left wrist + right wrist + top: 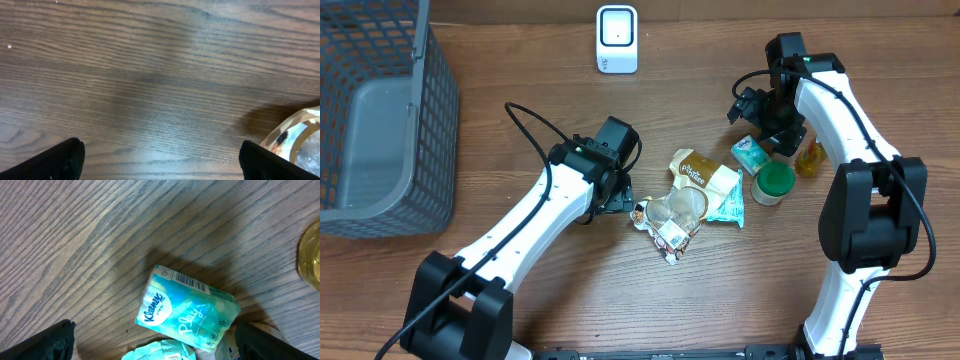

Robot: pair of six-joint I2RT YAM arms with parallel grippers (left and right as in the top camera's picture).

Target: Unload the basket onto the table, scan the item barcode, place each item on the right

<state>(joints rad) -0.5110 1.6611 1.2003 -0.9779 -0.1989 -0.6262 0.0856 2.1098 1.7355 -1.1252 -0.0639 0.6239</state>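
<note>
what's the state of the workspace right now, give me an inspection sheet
surface: wooden table, bare grain, no spills seen
job's things: white scanner at the top of the overhead view; Kleenex pack lying flat, barcode on its side edge
clutter: snack packets, clear plastic wrapper, green-lidded jar, small amber container
grippers: left gripper open over bare wood, holding nothing; right gripper open above the Kleenex pack, not gripping it
cables: black cable looping off the left arm above the table
surroundings: grey mesh basket on the left side
</note>
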